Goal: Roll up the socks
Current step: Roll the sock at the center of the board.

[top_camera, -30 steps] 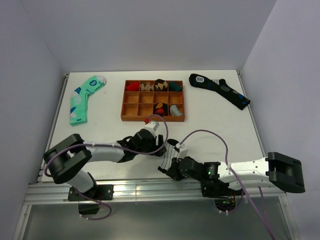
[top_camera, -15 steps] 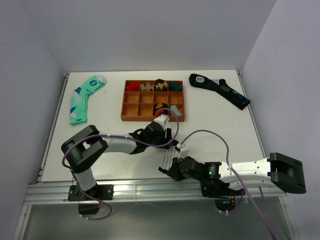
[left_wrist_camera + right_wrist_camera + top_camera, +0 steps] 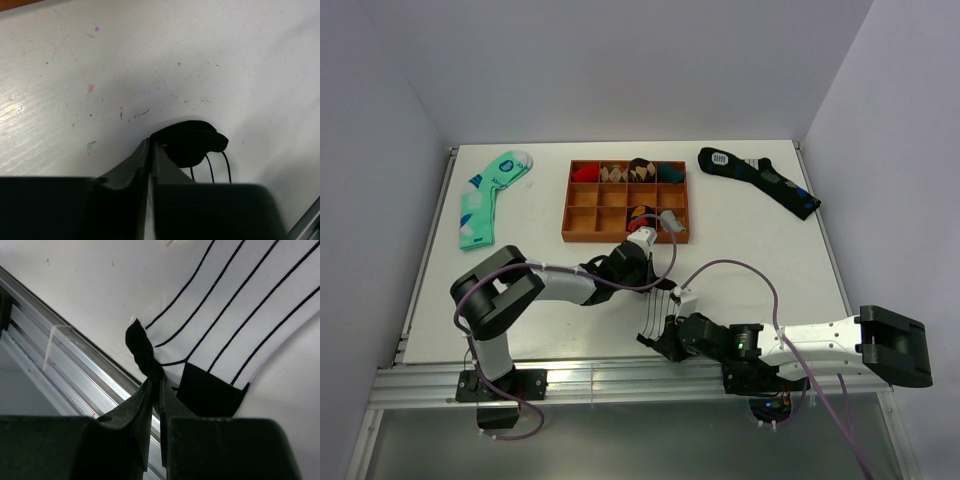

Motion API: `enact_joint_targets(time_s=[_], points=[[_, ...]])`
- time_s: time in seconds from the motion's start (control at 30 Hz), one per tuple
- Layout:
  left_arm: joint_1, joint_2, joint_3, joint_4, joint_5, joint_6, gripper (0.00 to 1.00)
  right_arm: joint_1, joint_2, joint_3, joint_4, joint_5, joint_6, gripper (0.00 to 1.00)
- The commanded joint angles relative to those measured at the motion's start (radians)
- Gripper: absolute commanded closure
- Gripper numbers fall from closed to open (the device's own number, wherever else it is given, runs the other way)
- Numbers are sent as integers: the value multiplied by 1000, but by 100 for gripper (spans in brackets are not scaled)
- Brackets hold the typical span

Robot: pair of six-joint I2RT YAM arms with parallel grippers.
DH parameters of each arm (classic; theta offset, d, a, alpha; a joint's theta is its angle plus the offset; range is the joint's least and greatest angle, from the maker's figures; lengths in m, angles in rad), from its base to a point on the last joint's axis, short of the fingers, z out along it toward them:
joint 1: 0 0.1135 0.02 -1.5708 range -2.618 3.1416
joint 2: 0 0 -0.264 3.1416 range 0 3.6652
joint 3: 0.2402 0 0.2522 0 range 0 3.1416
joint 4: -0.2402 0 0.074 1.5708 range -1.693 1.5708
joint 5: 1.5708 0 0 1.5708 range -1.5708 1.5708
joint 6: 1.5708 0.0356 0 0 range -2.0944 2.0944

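- The right fingers (image 3: 132, 412) are clamped on a twisted black corner of the striped sock (image 3: 225, 310). I think this pins that end down at the near edge of the bench (image 3: 75, 280).
- The left fingers (image 3: 127, 170) are pressed together at the far black end of the sock and seem to nip its edge, probably to keep the sock stretched flat for rolling.
- The sock lies between the two arms, at the near middle of the bench.

R pincer (image 3: 155, 385) clamped on black edge of striped sock (image 3: 225, 305), by rail (image 3: 75, 365).
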Motion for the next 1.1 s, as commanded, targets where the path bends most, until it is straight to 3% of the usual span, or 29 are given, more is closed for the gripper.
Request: enact_joint_targets(time_s=[0.0,0.03,0.47,0.67,0.93,1.03,1.07], points=[[13,30,-8,-20,11,-8,94,-2,-3,30,-3,3,3,90],[20,24,-15,-16,8,-14,100,-2,-3,30,-3,5,3,90],[108,-241,-157,-170,-282,-149,100,-5,115,79,52,-35,-37,90],[137,-253,-188,-202,-326,-184,100,-114,196,99,150,-260,-73,89],[137,-285,-231,-151,-317,-176,99,-204,282,178,71,-423,-119,89],[137,-315,-255,-130,-313,-161,86,-244,314,201,51,-487,-135,89],[137,-340,-272,-116,-311,-161,76,-251,324,210,46,-497,-136,89]])
